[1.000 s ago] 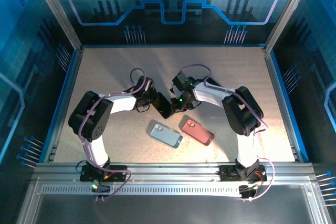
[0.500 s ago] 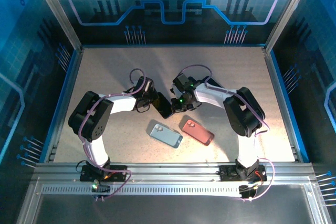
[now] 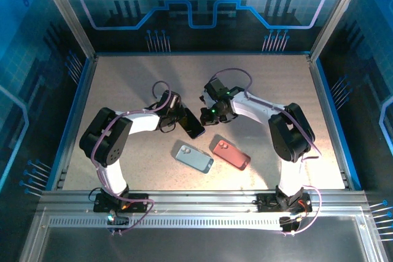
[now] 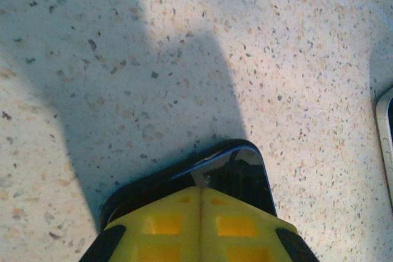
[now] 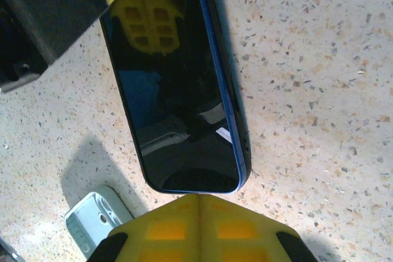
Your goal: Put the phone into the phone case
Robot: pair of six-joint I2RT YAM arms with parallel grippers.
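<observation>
Pale blue-grey case [image 3: 193, 157]: lay nearest the arm bases, left of centre on the table [image 3: 123, 78], hollow side up, with nothing in it.
Red case [image 3: 231, 154]: lay just beside the pale one, to its right and apart from it.
Phone [image 3: 195, 125]: lay beyond both cases, dark screen up, between the two grippers and touching neither case. Whether it sat flat or slightly raised on one long edge could not be told.
Left gripper [image 4: 199, 197]: fingers were pressed together with no gap, their tips over one end of the phone. It pinched nothing.
Right gripper [image 5: 199, 213]: fingers were likewise pressed together, the tips just beside the phone's opposite end and holding nothing.
Stage, as judged: the phone was not yet in a case. The shut tips suited nudging, not lifting.
Risk, sliding: a push from closed fingers off the phone's centre line would likely spin it, or send it against a case and shove that case away.
Risk, collision: the two grippers stood close on either end, so an inward move by both could pinch the phone upward or knock tips together.
Risk, choice: with two cases lying near, the phone might be driven to the wrong one.
</observation>
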